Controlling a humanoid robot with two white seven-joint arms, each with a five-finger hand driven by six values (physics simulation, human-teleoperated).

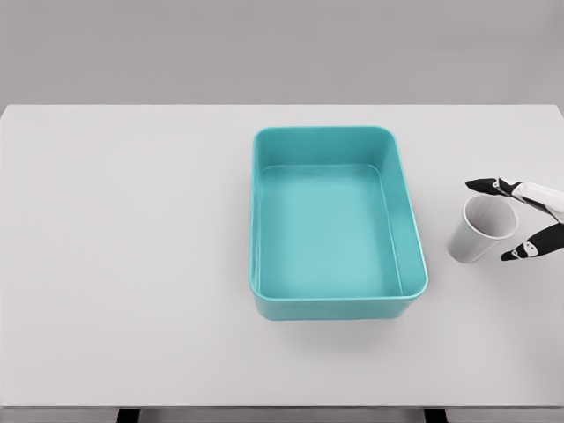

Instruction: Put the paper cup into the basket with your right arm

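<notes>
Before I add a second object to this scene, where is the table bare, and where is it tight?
Bare: the table left of the basket, and the strips behind and in front of it. The basket holds nothing. Tight: right of the basket, where the paper cup and right hand crowd the edge.

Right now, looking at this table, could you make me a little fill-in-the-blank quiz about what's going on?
1. The paper cup stands on the table to the ____ of the basket in the picture.
2. The basket is coloured ____.
3. Inside, the basket holds ____.
4. The right hand has its fingers on either side of the cup's ____.

Missing words: right; teal; nothing; rim
</notes>
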